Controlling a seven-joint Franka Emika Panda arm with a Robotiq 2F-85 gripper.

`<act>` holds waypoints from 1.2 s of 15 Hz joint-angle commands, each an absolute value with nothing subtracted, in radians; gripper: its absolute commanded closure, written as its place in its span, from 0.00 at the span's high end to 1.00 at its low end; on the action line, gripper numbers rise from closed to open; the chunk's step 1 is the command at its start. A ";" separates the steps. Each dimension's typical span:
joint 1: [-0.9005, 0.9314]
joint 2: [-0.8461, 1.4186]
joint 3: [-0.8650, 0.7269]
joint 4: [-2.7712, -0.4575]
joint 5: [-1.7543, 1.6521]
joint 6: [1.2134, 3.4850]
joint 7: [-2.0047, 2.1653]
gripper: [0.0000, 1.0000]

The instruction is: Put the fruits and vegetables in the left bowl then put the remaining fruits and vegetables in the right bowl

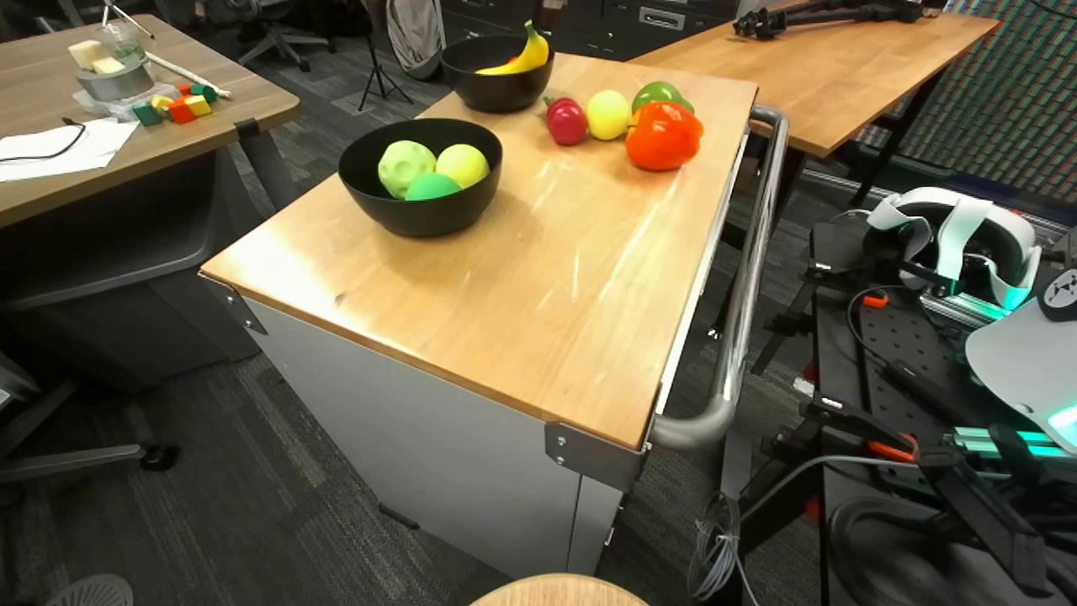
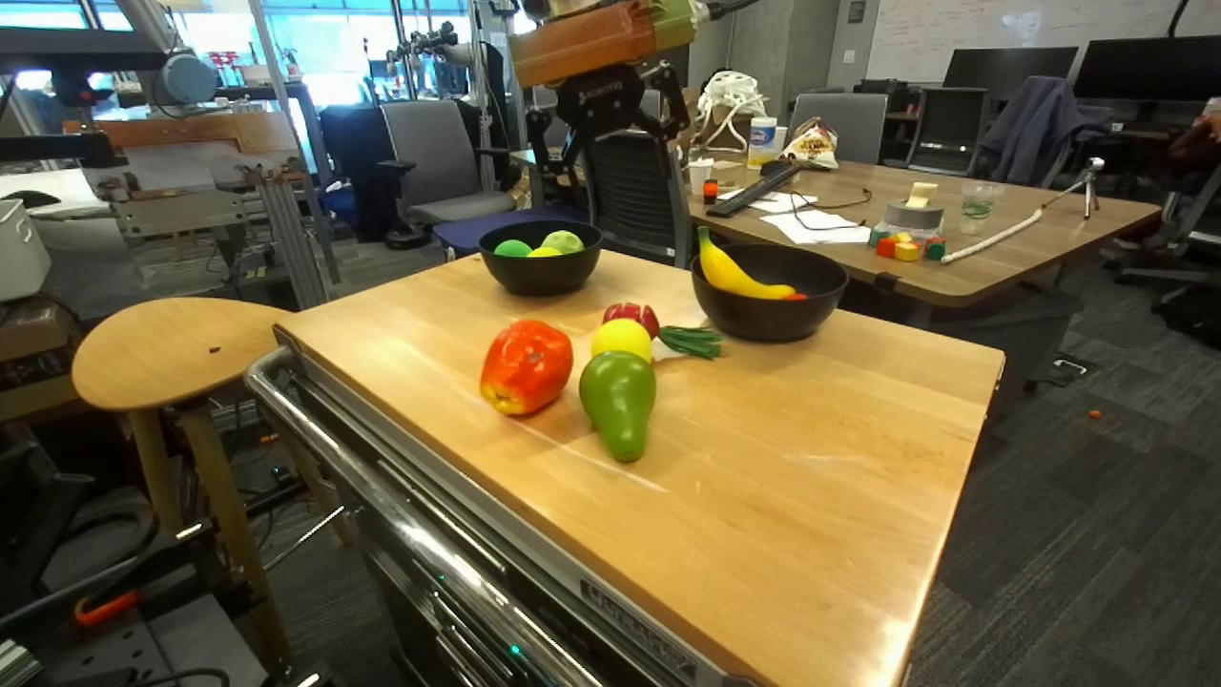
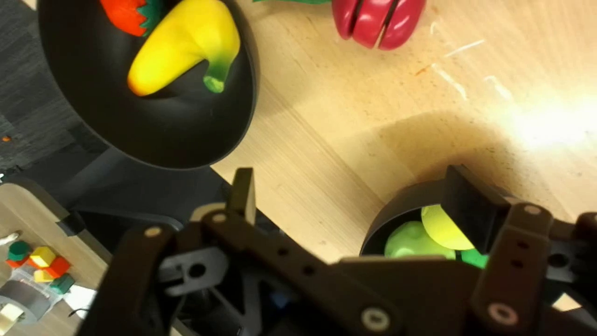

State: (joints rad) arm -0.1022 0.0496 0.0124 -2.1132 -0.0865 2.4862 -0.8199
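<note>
The left bowl [image 1: 421, 215], black, holds a pale green ball [image 1: 405, 167], a yellow ball [image 1: 463, 165] and a bright green ball [image 1: 432, 187]. In the right bowl [image 2: 777, 320] lie a yellow banana [image 3: 186, 44] and a red-orange piece [image 3: 125, 16] with a green top. Loose on the cart top are a large red-orange tomato-like fruit [image 2: 527, 367], a green pear-shaped one [image 2: 618, 401], a pale yellow round one [image 2: 622, 339] and a dark red one [image 2: 631, 317] with green leaves. My gripper [image 2: 615, 170] hangs open and empty above the bowls' far side; the wrist view shows its fingers [image 3: 471, 205] wide apart.
The wooden cart top [image 1: 505, 311] has a metal handle rail [image 1: 749, 278] along one side. A round stool [image 2: 181, 348] stands beside it. Behind is a desk [image 2: 1030, 215] with small coloured blocks [image 2: 901, 248], a tape roll and papers.
</note>
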 commanded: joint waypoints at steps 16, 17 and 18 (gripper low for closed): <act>-0.069 0.026 -0.022 -2.326 -0.134 2.143 -0.847 1.00; -0.071 0.035 -0.026 -2.336 -0.150 2.159 -0.833 1.00; -0.073 0.044 -0.030 -2.342 -0.157 2.163 -0.826 1.00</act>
State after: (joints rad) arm -0.0781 0.0386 -0.0143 -2.3097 -0.1143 2.1238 -0.8677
